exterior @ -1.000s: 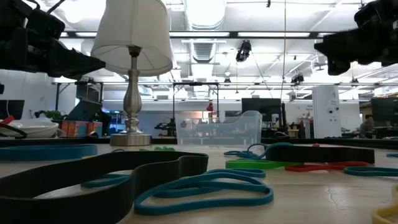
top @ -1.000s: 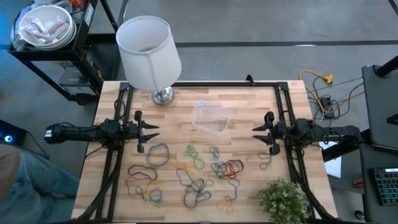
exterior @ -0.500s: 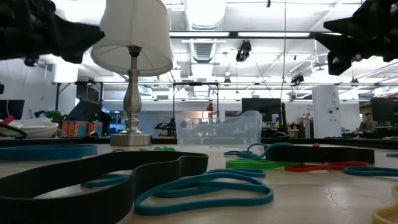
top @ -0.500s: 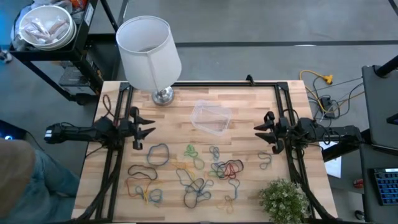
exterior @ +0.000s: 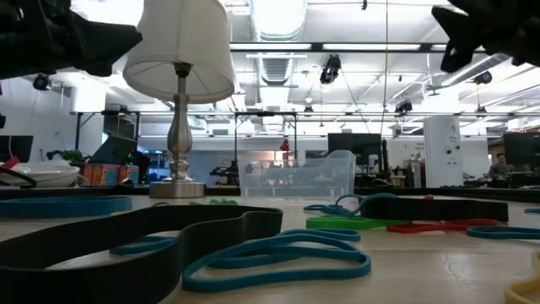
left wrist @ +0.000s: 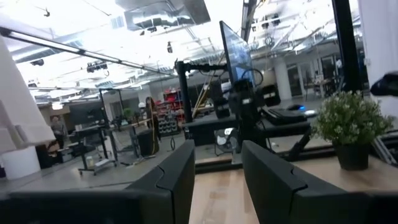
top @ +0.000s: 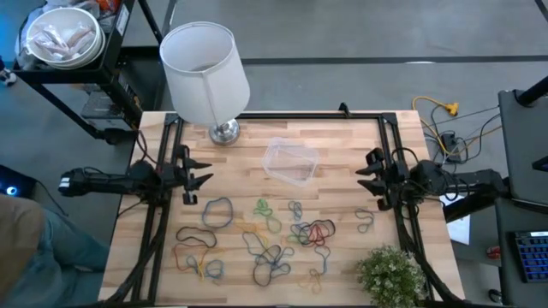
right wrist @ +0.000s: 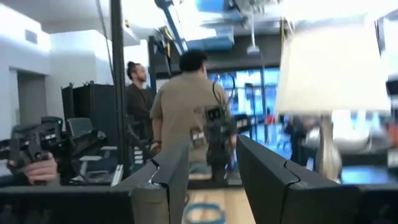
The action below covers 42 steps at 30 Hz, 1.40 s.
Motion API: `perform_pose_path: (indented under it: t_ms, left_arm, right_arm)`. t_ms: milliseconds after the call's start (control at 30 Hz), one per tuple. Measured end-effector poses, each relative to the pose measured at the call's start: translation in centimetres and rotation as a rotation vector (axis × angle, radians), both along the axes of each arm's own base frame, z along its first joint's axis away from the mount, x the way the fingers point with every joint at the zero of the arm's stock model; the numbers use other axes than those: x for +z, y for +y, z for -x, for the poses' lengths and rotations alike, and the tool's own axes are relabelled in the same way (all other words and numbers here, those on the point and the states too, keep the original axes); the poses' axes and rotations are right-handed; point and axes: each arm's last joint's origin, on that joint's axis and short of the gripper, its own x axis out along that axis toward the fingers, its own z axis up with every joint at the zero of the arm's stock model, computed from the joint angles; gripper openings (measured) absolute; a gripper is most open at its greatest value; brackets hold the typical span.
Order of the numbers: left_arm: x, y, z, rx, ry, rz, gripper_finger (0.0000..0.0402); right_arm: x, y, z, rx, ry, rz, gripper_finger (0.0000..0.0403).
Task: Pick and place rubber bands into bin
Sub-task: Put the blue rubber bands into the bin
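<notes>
Several rubber bands (top: 261, 233) in blue, green, red, yellow and black lie loose on the near half of the wooden table; up close a blue band (exterior: 278, 257) and a black band (exterior: 143, 230) lie flat. The clear bin (top: 291, 161) stands on its base at mid-table, just beyond them. My left gripper (top: 204, 171) hovers open near the table's left edge, tipped slightly upward, and its fingers (left wrist: 180, 180) have nothing between them. My right gripper (top: 363, 178) hovers open near the right edge, also tipped up, with its fingers (right wrist: 264, 174) apart on nothing.
A lamp with a white shade (top: 205, 70) stands on its chrome base (top: 224, 131) at the far left of the table. A potted plant (top: 390, 274) sits at the near right corner. A white bowl (top: 62, 36) rests on a cart beyond the table. People (right wrist: 186, 106) stand in the room.
Both grippers have risen a little and tipped their fingers upward. Both stay open. The rubber bands and the bin have not moved.
</notes>
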Motion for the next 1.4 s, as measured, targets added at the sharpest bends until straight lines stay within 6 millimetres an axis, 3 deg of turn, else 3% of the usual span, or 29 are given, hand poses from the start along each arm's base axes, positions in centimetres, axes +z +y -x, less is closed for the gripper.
perform_pose_path:
  t_ms: [400, 567, 667, 867, 1067, 1300, 1400]
  left_arm:
    - [-0.1, 0.0, -0.9, 0.0, 0.08, -0.02, 0.0118]
    - [1.2, -0.2, -1.2, -0.031, 0.058, -0.059, 0.0118]
    - [0.8, -0.3, -1.3, -0.064, 0.097, -0.064, 0.0118]
    - [-1.2, -0.3, -1.7, -0.093, 0.305, -0.072, 0.0118]
    - [-3.6, 0.3, -1.1, 0.121, 0.657, -0.12, 0.0118]
    - [-0.7, 0.1, -2.3, 0.078, 0.686, 0.016, 0.0118]
    - [-0.7, -0.1, -3.3, 0.087, 0.787, 0.095, 0.0118]
  right_arm:
    - [-1.5, 0.4, -3.0, 0.02, 0.137, 0.103, 0.0128]
    - [-0.1, 1.2, -4.4, 0.073, 0.093, 0.19, 0.0128]
    - [0.7, 2.1, -5.9, 0.127, 0.199, 0.205, 0.0128]
    - [1.6, 4.6, -9.5, 0.041, 0.532, 0.212, 0.0128]
    - [2.4, 6.5, -13.0, -0.112, 0.76, 0.336, 0.0128]
    - [4.5, 7.5, -15.8, -0.107, 0.864, 0.369, 0.0128]
    - [4.7, 7.9, -16.1, -0.091, 0.893, 0.385, 0.0128]
